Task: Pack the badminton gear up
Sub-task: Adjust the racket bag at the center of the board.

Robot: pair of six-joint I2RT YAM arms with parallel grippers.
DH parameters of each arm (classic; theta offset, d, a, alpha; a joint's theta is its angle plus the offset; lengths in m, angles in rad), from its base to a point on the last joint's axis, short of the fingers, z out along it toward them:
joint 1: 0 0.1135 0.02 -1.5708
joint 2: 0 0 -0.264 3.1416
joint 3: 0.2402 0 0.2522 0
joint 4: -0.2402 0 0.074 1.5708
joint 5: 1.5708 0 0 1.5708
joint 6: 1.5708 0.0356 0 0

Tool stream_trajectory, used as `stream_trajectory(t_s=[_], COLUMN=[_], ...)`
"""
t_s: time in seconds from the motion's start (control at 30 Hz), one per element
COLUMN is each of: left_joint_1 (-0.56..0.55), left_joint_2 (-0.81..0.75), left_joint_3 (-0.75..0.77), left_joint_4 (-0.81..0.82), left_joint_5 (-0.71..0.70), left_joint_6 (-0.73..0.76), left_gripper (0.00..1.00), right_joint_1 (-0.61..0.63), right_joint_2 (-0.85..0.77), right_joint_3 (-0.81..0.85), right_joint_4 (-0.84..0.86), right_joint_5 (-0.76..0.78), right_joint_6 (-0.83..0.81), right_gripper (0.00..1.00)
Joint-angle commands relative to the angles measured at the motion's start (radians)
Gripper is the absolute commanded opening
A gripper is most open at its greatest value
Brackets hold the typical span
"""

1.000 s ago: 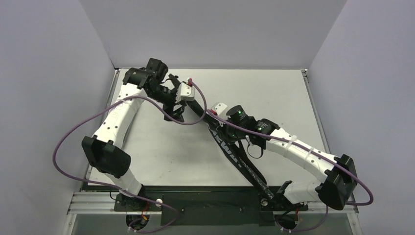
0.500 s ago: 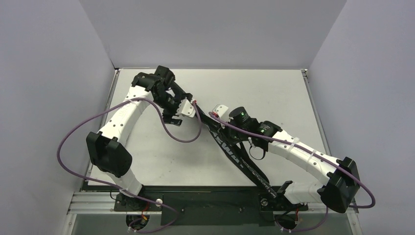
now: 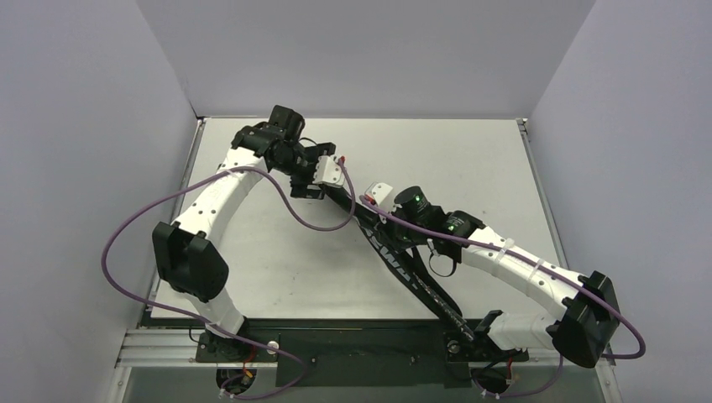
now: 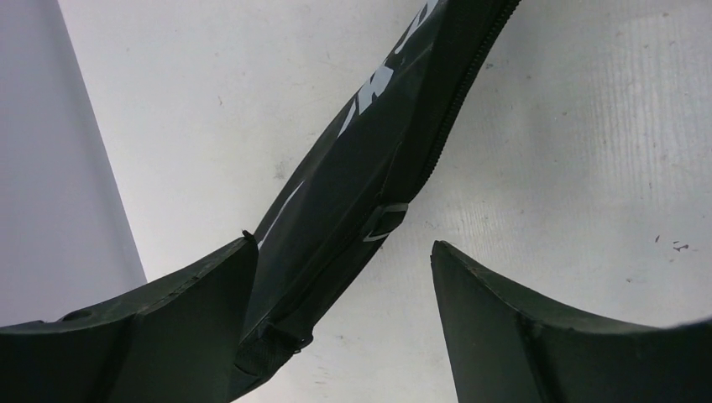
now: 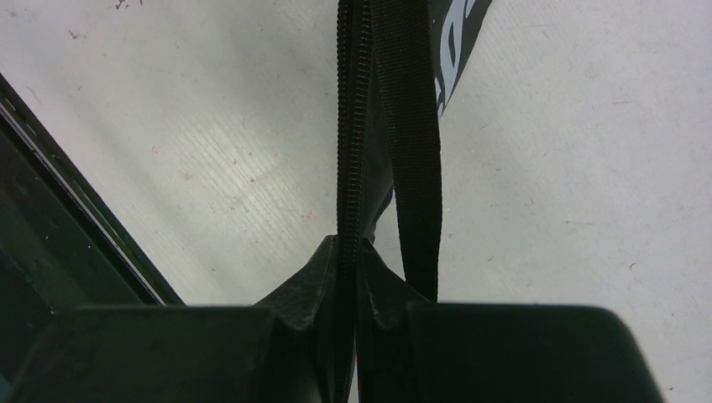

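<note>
Spreads the left gripper (image 4: 344, 245) wide around the racket bag (image 3: 403, 264) at its far end, gripping nothing. Clamps the right gripper (image 5: 351, 243) on its zipper seam (image 5: 346, 126), bag standing on edge diagonally across the table (image 3: 470, 159).

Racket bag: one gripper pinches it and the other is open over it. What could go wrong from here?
1. The right gripper pinches only the thin zipper edge of the racket bag; a pull may slip it free.
2. The bag sits off-centre in the open left gripper, close to one finger; closing may miss the zipper pull.
3. The loose strap beside the right gripper might snag.
</note>
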Motion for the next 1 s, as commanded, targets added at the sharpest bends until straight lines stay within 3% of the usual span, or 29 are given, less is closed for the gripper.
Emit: stream_trajectory(t_s=[0.0, 0.07, 0.13, 0.17, 0.2, 0.27, 0.3, 0.5, 0.77, 0.97], left_joint_1=[-0.008, -0.01, -0.011, -0.011, -0.011, -0.011, -0.011, -0.011, -0.014, 0.019], left_joint_2=[0.01, 0.015, 0.026, 0.032, 0.036, 0.045, 0.05, 0.045, 0.048, 0.058], left_joint_3=[-0.019, -0.029, -0.024, -0.019, -0.008, 0.017, 0.026, 0.095, 0.186, 0.229], left_joint_4=[0.074, 0.084, 0.09, 0.095, 0.098, 0.093, 0.088, 0.037, -0.163, -0.316], left_joint_5=[-0.012, -0.023, -0.029, -0.03, -0.031, -0.032, -0.031, -0.002, 0.016, 0.028], left_joint_6=[-0.016, -0.011, -0.012, -0.022, -0.028, -0.055, -0.07, -0.124, -0.096, -0.118], left_gripper=[0.85, 0.79, 0.64, 0.5, 0.43, 0.04, 0.01, 0.0, 0.0, 0.0], right_joint_1=[0.014, 0.016, 0.02, 0.021, 0.023, 0.028, 0.03, 0.04, 0.038, -0.041], right_joint_2=[-0.045, -0.047, -0.05, -0.051, -0.053, -0.052, -0.052, -0.045, -0.047, -0.049], right_joint_3=[0.011, 0.006, 0.0, -0.002, -0.007, -0.011, -0.013, -0.02, -0.026, -0.026], right_joint_4=[0.082, 0.09, 0.098, 0.101, 0.103, 0.104, 0.105, 0.119, 0.131, 0.21], right_joint_5=[-0.021, -0.02, -0.02, -0.018, -0.017, -0.015, -0.014, -0.013, -0.015, 0.037], right_joint_6=[-0.003, -0.002, 0.001, 0.003, 0.004, 0.005, 0.007, 0.009, 0.001, 0.068], right_gripper=[0.0, 0.0, 0.0, 0.0, 0.0, 0.0, 0.0, 0.0, 0.0, 0.0])
